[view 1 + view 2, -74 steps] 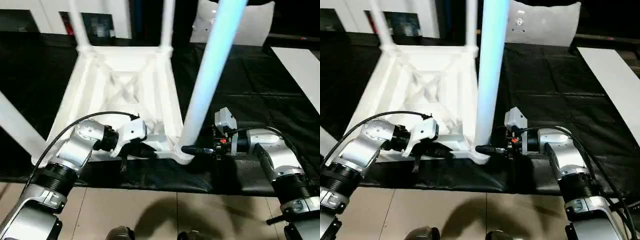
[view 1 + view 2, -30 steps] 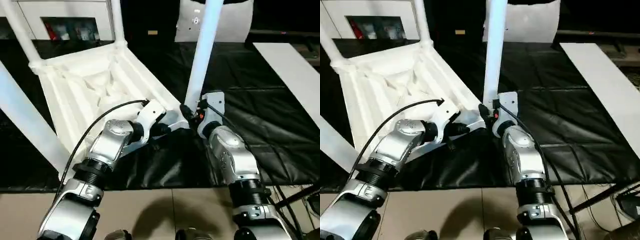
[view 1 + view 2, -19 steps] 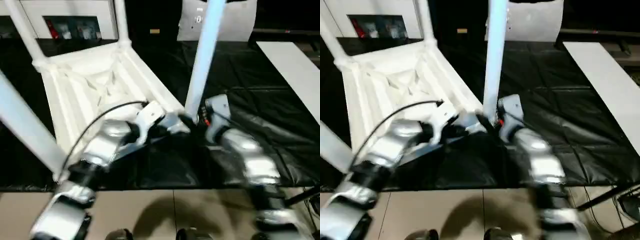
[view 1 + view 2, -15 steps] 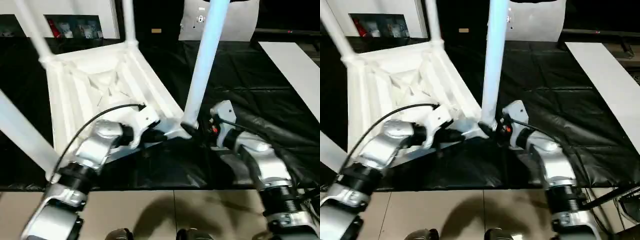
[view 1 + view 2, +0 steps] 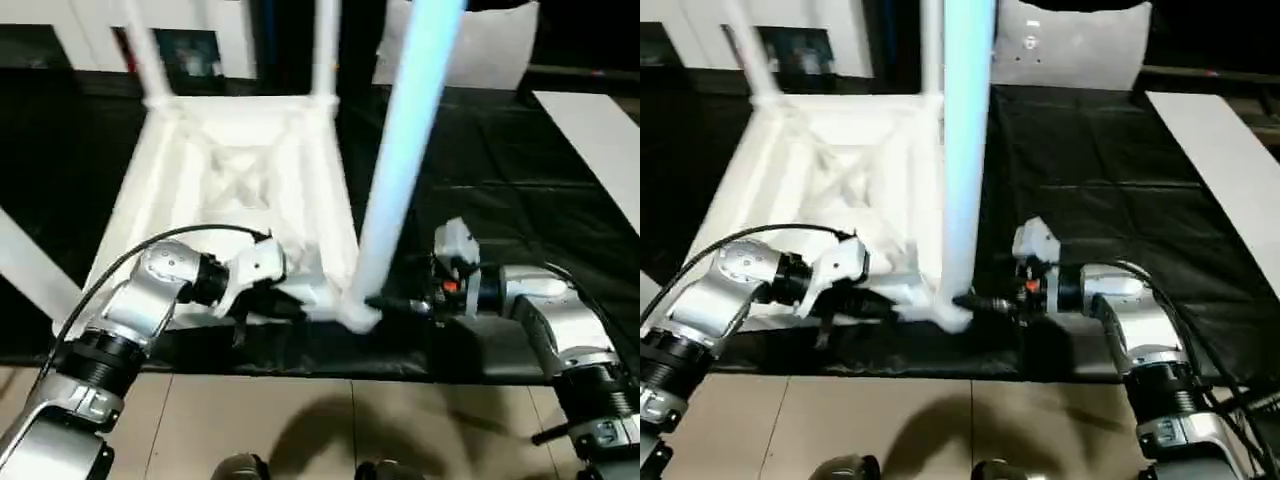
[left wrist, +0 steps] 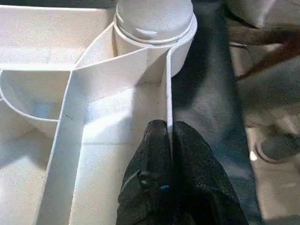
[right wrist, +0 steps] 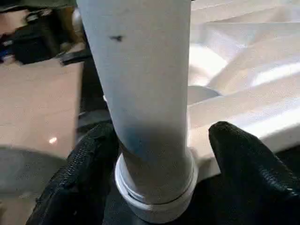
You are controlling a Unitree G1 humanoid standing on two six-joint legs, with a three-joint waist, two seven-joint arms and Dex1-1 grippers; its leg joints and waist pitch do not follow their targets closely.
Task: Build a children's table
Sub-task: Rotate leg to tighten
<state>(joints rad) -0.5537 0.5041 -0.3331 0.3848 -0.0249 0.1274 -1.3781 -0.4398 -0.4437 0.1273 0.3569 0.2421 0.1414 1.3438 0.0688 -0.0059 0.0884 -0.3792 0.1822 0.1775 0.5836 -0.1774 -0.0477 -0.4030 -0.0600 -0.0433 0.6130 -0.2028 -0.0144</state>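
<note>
The white children's table lies upside down on the black workbench, its ribbed underside point(image 5: 240, 180) facing up and its legs standing up. The near right leg point(image 5: 400, 150) rises from its corner socket point(image 5: 355, 315). My left gripper point(image 5: 285, 300) is at the near rim just left of that corner. In the left wrist view it point(image 6: 168, 133) is shut on a thin upright rib of the top. My right gripper point(image 5: 385, 303) reaches in from the right. In the right wrist view its fingers point(image 7: 243, 159) straddle the leg's base point(image 7: 150, 117), open, with a gap on one side.
Two far legs point(image 5: 150, 55) point(image 5: 327, 45) and the near left leg point(image 5: 25, 265) stick up around the top. A white panel point(image 5: 600, 130) lies on the bench at the right, a white bag point(image 5: 480, 45) at the back. The bench's front edge point(image 5: 300, 350) drops to tiled floor.
The table has swung from a skewed position to lie square with the bench's front edge. Both grippers stayed at its near right corner, and my right forearm now reaches in from the right.
</note>
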